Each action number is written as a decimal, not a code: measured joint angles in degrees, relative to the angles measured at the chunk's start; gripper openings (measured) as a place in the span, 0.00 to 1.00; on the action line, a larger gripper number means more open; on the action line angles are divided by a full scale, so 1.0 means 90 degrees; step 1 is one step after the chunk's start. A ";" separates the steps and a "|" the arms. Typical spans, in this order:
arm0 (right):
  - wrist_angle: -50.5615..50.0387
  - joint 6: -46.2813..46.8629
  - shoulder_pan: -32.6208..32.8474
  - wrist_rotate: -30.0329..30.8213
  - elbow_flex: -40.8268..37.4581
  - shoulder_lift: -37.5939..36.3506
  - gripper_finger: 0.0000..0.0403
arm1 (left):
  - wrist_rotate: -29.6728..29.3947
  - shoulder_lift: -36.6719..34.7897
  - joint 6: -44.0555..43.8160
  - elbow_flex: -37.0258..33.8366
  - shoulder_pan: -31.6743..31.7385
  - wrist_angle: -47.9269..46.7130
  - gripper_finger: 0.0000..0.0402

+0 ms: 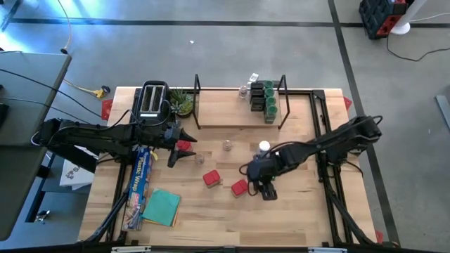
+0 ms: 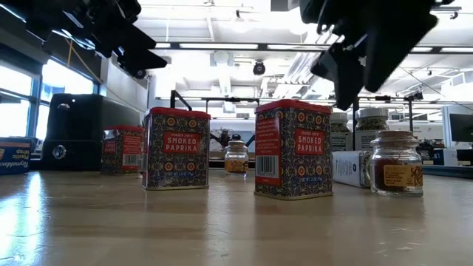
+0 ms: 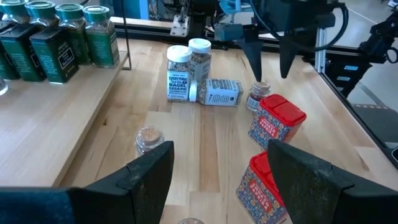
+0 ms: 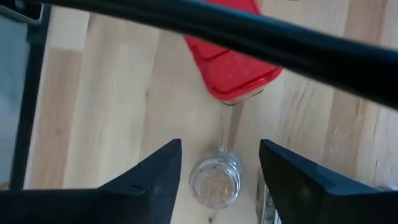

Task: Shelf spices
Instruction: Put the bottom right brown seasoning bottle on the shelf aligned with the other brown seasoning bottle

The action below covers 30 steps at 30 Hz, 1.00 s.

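Right hand [image 4: 217,165] hangs half open above the small brownish jar [image 4: 214,180] on the tabletop beside a red tin [image 4: 230,68]; you centre, descend straight, close below the lid.

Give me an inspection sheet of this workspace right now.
Surface: light wooden table.
Job's things: shelf holds green-lidded jars at one end; three red paprika tins and small jars loose on the table.
Clutter: black toaster, blue plastic wrap box, teal cloth.
Grippers: left pincer open above table; right pincer open over a small jar.
Cables: yellow cable on floor.
Surroundings: concrete floor, office background.
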 joint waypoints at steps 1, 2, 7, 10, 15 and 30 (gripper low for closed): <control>-0.0095 -0.0120 0.0039 0.0034 0.0063 0.0042 0.54 | 0.0000 -0.0001 0.0000 0.0000 0.0002 0.0000 0.63; -0.0135 -0.0188 0.0079 0.0068 0.0080 0.0062 0.56 | 0.0000 0.0001 -0.0002 0.0000 0.0002 0.0002 0.63; -0.0380 -0.0677 0.0305 0.0329 0.0066 0.0220 0.66 | 0.0000 0.0000 -0.0006 0.0000 0.0005 0.0019 0.63; -0.0504 -0.1096 0.0442 0.0398 0.0066 0.0429 0.68 | 0.0000 0.0001 -0.0064 0.0000 0.0005 0.0043 0.63; -0.0442 -0.1389 0.0606 0.0528 0.0061 0.0670 0.66 | 0.0000 0.0000 -0.0070 0.0000 0.0005 0.0041 0.63; -0.0453 -0.1294 0.0699 0.0996 0.0075 0.0983 0.46 | 0.0000 0.0001 -0.0068 0.0000 0.0005 0.0051 0.63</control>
